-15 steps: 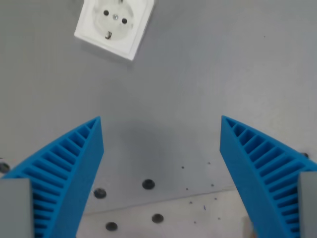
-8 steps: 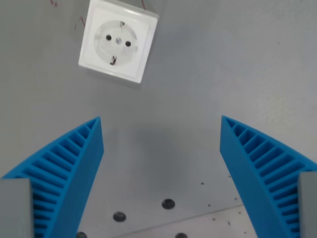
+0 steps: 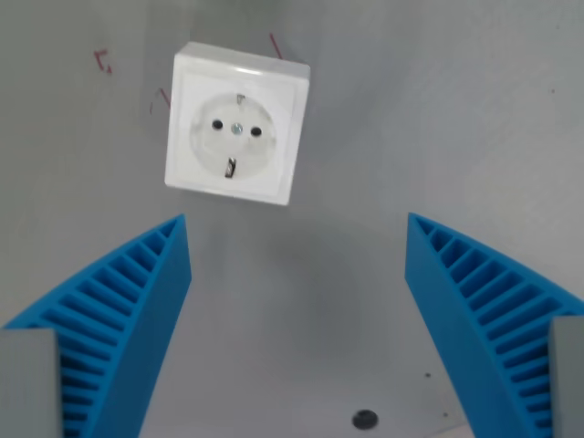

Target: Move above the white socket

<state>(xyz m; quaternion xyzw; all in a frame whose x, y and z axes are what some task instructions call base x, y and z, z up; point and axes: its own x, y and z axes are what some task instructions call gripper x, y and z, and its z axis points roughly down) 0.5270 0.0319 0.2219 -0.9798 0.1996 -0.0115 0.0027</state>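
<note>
Toward the upper middle of the wrist view, slightly to the view's left, sits the white socket [image 3: 237,135], a square plate with a round recessed face, lying flat on the grey table [image 3: 456,119]. Over the last second it has slid down from the top edge of the picture, where it was partly cut off, and now appears whole and larger. Screw holes that were visible low in the picture have mostly passed out of sight, leaving one dark hole [image 3: 365,419] near the bottom. Because the whole scene shifted together, the camera moved, not the socket; the arm appears to be closing in on its goal but is not yet centred over it.

Both blue ribbed fingers [image 3: 119,310] of the tool [image 3: 297,224] stand wide apart at the lower corners, open and holding nothing. The socket lies just beyond the fingertips, nearer the left-hand one in this view.

Faint red pen marks [image 3: 102,61] flank the socket. Bare table surrounds it on every visible side, so nothing seems to obstruct further travel toward it.
</note>
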